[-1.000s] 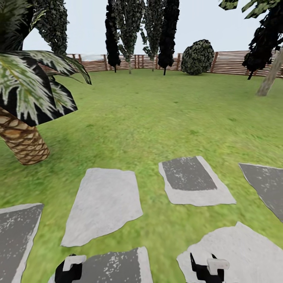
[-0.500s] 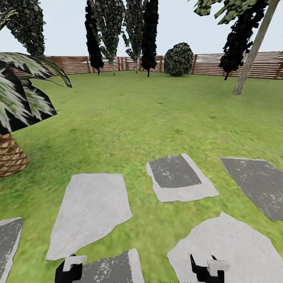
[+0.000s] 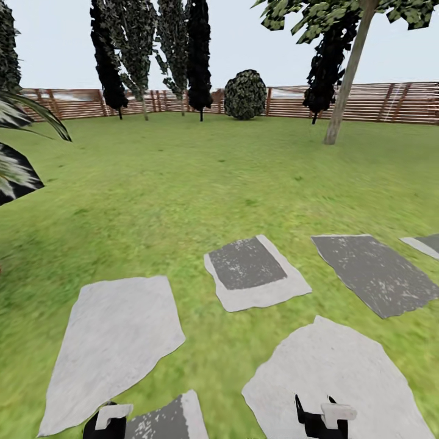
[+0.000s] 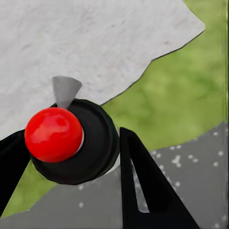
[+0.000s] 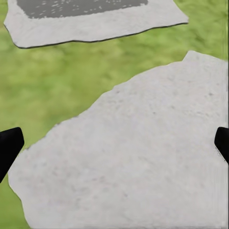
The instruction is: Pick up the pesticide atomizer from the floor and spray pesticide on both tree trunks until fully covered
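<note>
My left claw (image 4: pixel 71 162) is clamped on the pesticide atomizer (image 4: pixel 71 143): in the left wrist view its black round body with the red ball on top and a grey nozzle sits between my two dark fingers (image 4: pixel 143 186), which press against its sides. So the pick-up part looks done, as far as I can judge. My right claw (image 5: pixel 114 143) is spread wide and empty, its two fingertips showing at opposite edges of the right wrist view, with pale paving under it.

In the head view both claws sit low, the left (image 3: pixel 110 421) and the right (image 3: pixel 320 421), above the grey stone paving (image 3: pixel 116 341). I take that paving as my landmark. Just beyond it the grass floor (image 3: pixel 201 177) begins and runs on, wide and bare. Well beyond the paving, off to my right, stands one tree (image 3: pixel 341 91) with a straight pale trunk, close to the slatted wooden fence (image 3: pixel 378 100). Dark conifers (image 3: pixel 198 55) and a round shrub (image 3: pixel 245 94) line the fence further to the left.

Spraying is all still to do, I think: I see no cover on that trunk, and I cannot pick out a second such tree from here. I need to get much nearer first.
</note>
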Controlling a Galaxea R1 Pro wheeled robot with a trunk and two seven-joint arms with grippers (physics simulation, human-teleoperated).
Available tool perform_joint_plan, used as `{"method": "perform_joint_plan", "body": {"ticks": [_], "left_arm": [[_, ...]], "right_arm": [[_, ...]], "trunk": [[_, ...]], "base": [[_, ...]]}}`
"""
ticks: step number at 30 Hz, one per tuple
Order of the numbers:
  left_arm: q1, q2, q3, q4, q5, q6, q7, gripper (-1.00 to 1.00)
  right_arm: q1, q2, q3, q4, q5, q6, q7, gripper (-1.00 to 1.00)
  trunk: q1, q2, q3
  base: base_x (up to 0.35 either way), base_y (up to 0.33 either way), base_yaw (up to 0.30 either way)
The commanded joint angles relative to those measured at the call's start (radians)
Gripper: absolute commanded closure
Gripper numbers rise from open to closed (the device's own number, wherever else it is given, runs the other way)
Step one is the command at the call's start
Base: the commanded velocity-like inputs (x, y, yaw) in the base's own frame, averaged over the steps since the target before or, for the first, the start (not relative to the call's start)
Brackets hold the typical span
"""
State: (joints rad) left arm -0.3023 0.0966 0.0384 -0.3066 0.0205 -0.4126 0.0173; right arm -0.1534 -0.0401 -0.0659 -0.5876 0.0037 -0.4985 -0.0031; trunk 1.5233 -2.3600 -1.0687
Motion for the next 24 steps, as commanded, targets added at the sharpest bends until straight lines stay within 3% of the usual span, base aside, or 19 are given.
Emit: {"method": "perform_joint_plan", "body": {"ticks": [1, 24], "left_arm": [[0.000, 0.000, 0.000, 0.000, 0.000, 0.000, 0.000, 1.00], [0.003, 0.000, 0.000, 0.000, -0.001, -0.002, 0.000, 1.00]], "right_arm": [[0.000, 0.000, 0.000, 0.000, 0.000, 0.000, 0.000, -1.00], [0.000, 0.002, 0.000, 0.000, 0.001, 0.000, 0.000, -1.00]], "trunk": [[0.000, 0.000, 0.000], [0.000, 0.000, 0.003]], "base": [[0.000, 0.000, -0.292], [0.000, 0.000, -0.295]]}}
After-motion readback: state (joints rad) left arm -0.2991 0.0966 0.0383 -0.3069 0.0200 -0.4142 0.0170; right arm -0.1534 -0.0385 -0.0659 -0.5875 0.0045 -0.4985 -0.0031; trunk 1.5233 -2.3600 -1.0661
